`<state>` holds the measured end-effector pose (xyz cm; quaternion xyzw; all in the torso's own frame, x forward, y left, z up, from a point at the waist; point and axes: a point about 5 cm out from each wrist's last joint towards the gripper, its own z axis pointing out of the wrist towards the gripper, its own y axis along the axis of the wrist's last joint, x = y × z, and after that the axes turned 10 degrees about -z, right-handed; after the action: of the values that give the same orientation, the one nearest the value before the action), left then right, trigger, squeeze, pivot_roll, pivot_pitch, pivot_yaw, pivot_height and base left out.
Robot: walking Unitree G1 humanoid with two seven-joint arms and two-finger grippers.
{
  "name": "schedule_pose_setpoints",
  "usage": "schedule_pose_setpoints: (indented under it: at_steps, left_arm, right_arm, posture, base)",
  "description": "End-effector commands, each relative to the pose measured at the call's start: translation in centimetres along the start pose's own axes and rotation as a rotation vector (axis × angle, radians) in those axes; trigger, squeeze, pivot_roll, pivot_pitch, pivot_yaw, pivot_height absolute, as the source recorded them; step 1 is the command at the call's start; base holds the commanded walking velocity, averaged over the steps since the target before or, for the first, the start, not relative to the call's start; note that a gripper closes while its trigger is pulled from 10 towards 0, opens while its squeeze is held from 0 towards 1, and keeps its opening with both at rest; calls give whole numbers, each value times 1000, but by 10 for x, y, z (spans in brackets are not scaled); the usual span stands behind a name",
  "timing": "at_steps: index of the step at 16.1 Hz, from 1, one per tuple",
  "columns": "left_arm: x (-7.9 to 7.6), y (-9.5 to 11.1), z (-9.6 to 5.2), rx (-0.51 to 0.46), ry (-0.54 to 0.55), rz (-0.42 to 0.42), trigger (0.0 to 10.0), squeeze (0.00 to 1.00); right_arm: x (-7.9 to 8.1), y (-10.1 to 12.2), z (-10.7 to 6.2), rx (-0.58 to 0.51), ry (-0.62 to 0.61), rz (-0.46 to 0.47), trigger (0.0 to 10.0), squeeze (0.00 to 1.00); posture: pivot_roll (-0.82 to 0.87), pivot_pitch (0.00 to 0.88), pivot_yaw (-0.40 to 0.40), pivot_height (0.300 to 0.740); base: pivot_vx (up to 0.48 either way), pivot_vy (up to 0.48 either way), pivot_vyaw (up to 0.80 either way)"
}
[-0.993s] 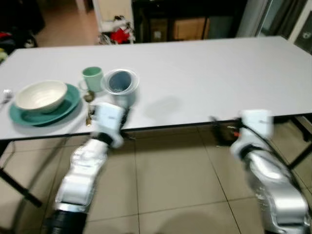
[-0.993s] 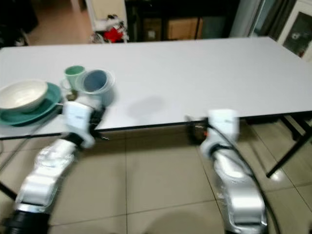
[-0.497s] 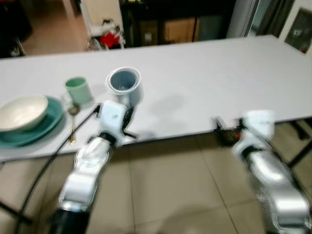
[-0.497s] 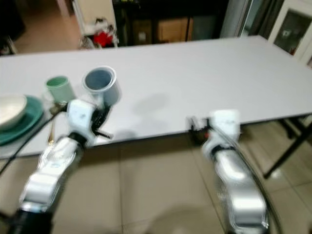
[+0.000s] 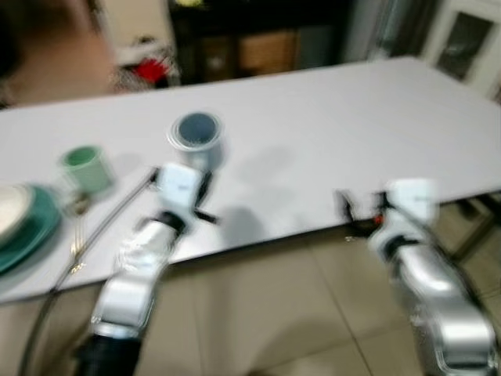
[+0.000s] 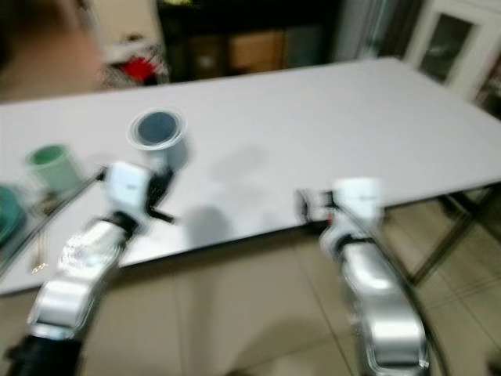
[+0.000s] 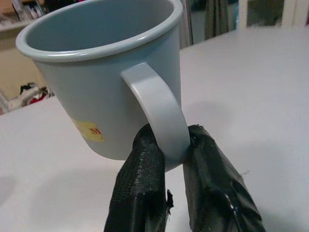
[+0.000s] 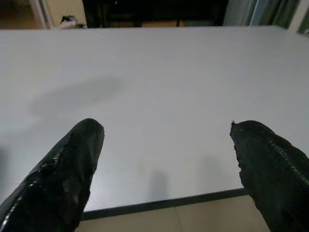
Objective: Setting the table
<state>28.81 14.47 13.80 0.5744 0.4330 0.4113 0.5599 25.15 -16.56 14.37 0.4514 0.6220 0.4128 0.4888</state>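
Observation:
A grey-blue mug (image 5: 196,138) is held upright just over the white table (image 5: 329,117), left of its middle. My left gripper (image 7: 166,157) is shut on the mug's handle (image 7: 159,113), its black fingers (image 7: 140,186) pinching the loop from both sides. A yellow sticker shows on the mug's wall (image 7: 89,129). A green cup (image 5: 84,168) stands further left, and a teal plate (image 5: 23,235) with a pale bowl sits at the far left edge. A spoon (image 5: 77,243) lies beside the plate. My right gripper (image 8: 166,159) hangs open at the table's front edge (image 5: 360,211).
The white table's right half (image 6: 376,117) lies bare in front of my right gripper. Dark shelving and a red object (image 5: 149,70) stand beyond the far edge. Tiled floor (image 5: 258,313) lies below. A black table leg (image 6: 438,243) slants down at the right.
The camera has swung rightward, so plate and bowl slid to the left edge. My left gripper keeps its hold on the mug, now further from the green cup. The right arm looks unchanged.

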Motion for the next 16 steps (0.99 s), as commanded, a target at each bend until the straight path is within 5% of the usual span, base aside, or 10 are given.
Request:
schedule_pose_setpoints:
  at_steps: [1,12,16]
  left_arm:
    - [-9,5,3,-19,-35,5,10000,0]
    - [6,-6,8,80,-3,72,10000,0]
    - [23,-26,2,214,130,96,10000,0]
  right_arm:
    - [-9,-1,-2,9,-32,-17,10000,0]
    - [7,-1,-3,7,156,-61,10000,0]
    - [13,-5,-4,20,269,-99,10000,0]
  posture:
    - [26,0,57,740]
    - [24,0,65,740]
    - [28,0,62,740]
  base:
    - [334,0,-800]
    - [329,0,0]
    - [308,0,0]
